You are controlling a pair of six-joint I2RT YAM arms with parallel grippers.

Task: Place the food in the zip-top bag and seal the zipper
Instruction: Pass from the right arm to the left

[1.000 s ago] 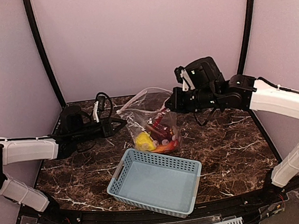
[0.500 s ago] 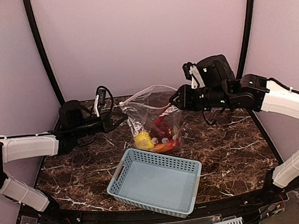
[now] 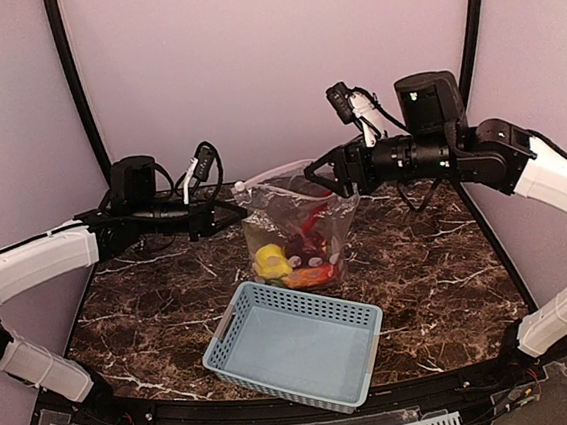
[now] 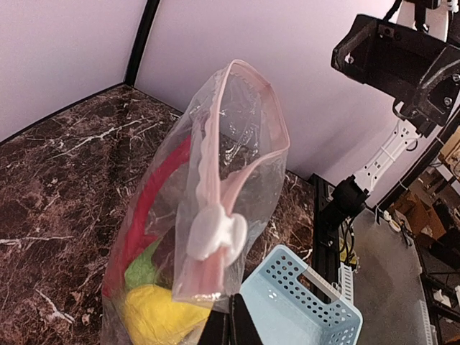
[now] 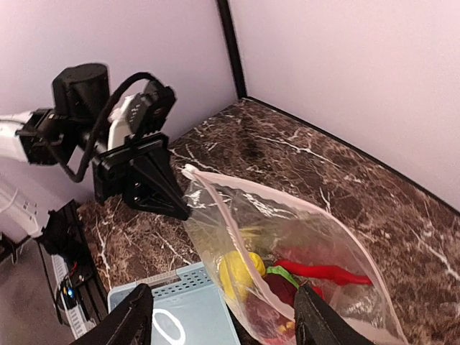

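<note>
zip-top bag (image 3: 296,233) upright near far edge, middle; food (image 3: 273,264) inside; zipper (image 4: 208,162) open | left gripper (image 4: 230,318) pinched narrow on bag end below slider tab (image 4: 215,233) | right gripper (image 5: 224,302) spread wide at mouth | likely best: anchor left, draw slider tab straight across

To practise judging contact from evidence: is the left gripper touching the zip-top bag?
Touching. The left wrist view shows the left gripper shut on the edge of the zip-top bag, below the slider.
</note>
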